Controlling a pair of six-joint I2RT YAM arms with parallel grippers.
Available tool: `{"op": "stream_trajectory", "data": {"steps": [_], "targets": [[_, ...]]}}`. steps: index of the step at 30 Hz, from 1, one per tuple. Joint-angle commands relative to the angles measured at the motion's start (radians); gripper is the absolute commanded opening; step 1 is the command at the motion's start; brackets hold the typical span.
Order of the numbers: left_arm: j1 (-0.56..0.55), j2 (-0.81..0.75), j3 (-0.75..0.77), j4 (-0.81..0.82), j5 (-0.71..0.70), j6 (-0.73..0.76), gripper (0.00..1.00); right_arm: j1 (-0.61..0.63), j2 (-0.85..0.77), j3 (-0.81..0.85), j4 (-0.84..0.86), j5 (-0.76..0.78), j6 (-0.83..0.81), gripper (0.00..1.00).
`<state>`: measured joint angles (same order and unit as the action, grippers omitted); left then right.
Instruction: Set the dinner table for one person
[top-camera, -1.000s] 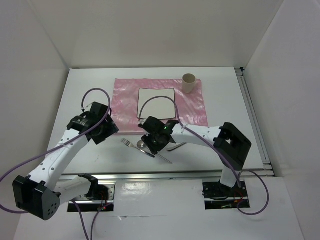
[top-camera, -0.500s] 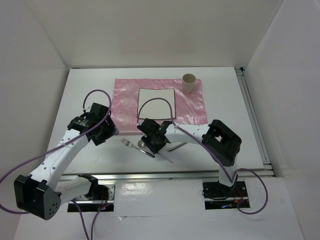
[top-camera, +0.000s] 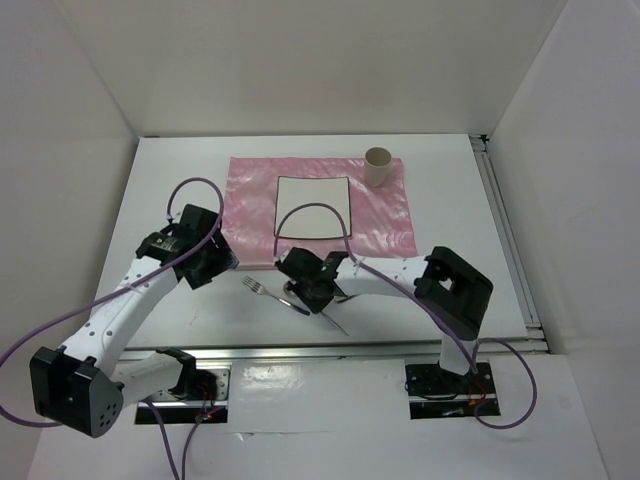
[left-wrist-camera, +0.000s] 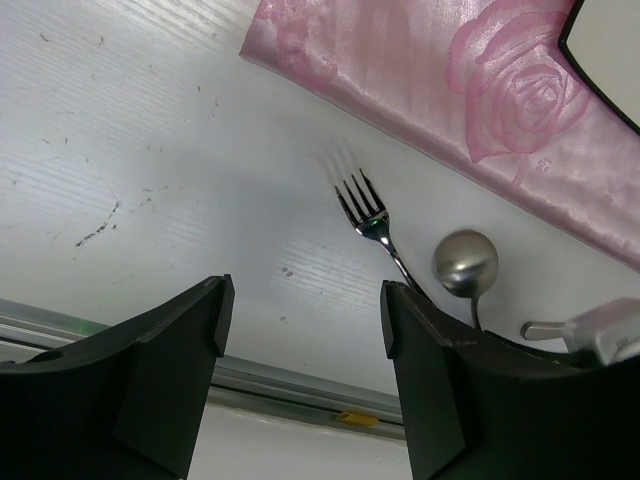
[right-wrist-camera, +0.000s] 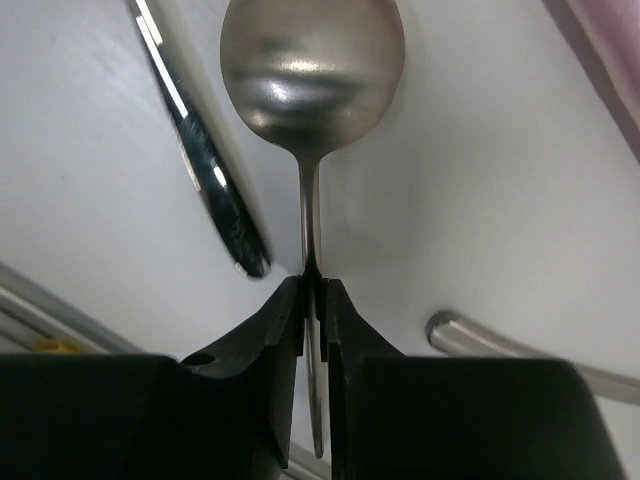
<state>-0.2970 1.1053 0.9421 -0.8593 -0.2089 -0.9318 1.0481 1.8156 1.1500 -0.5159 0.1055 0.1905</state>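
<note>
One spoon (right-wrist-camera: 312, 70) clamped in right gripper (right-wrist-camera: 313, 290), clear only from wrist; one fork (left-wrist-camera: 365, 215), one knife (top-camera: 336, 321) by desk's (top-camera: 180, 180) near edge; left gripper (left-wrist-camera: 303, 300) apart.

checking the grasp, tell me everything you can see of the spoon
The spoon is shiny silver metal, with a rounded bowl and a thin neck. The right gripper is shut on the middle of its handle, well behind the bowl, which points away from the fingers. It shows against the white dinner table, beside the fork and short of the pink cloth. Whether it is lifted cannot be told.
</note>
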Motion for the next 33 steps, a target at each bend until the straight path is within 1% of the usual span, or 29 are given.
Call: {"op": "stream_trajectory", "data": {"steps": [1,6,8,9,12,13,15,16,18,19,22,29,33], "targets": [[0.010,0.001,0.000,0.009,-0.004,0.030,0.77,0.018,-0.131,-0.013,-0.013,0.022,-0.019,0.00],[0.019,0.001,0.009,0.009,-0.014,0.039,0.77,0.018,-0.252,0.007,-0.090,0.094,-0.010,0.00],[0.028,-0.009,0.009,0.009,-0.004,0.030,0.77,-0.032,-0.274,0.036,-0.121,0.082,0.029,0.00],[0.029,-0.009,0.009,0.019,-0.004,0.030,0.77,-0.099,-0.289,0.045,-0.145,0.065,0.041,0.00],[0.029,-0.018,0.009,0.019,0.019,0.030,0.77,-0.213,-0.299,0.074,-0.174,0.017,0.098,0.00],[0.029,-0.018,0.009,0.019,0.019,0.030,0.77,-0.287,-0.299,0.088,-0.174,-0.001,0.112,0.00],[0.029,-0.018,0.009,0.028,0.019,0.030,0.77,-0.356,-0.299,0.100,-0.187,-0.044,0.154,0.00],[0.029,-0.018,0.009,0.028,0.019,0.030,0.77,-0.426,-0.299,0.111,-0.187,-0.061,0.170,0.00],[0.029,-0.018,0.009,0.028,0.019,0.030,0.77,-0.496,-0.256,0.126,-0.187,-0.110,0.216,0.00],[0.029,-0.018,0.009,0.028,0.019,0.030,0.77,-0.549,-0.240,0.135,-0.187,-0.110,0.231,0.00],[0.029,-0.018,0.009,0.019,0.019,0.030,0.77,-0.603,-0.184,0.186,-0.177,-0.110,0.259,0.00],[0.029,-0.018,0.009,0.019,0.019,0.030,0.77,-0.700,-0.036,0.306,-0.164,-0.121,0.259,0.00],[0.029,-0.027,0.000,0.019,0.019,0.030,0.77,-0.720,0.013,0.317,-0.113,-0.109,0.259,0.00]]}}
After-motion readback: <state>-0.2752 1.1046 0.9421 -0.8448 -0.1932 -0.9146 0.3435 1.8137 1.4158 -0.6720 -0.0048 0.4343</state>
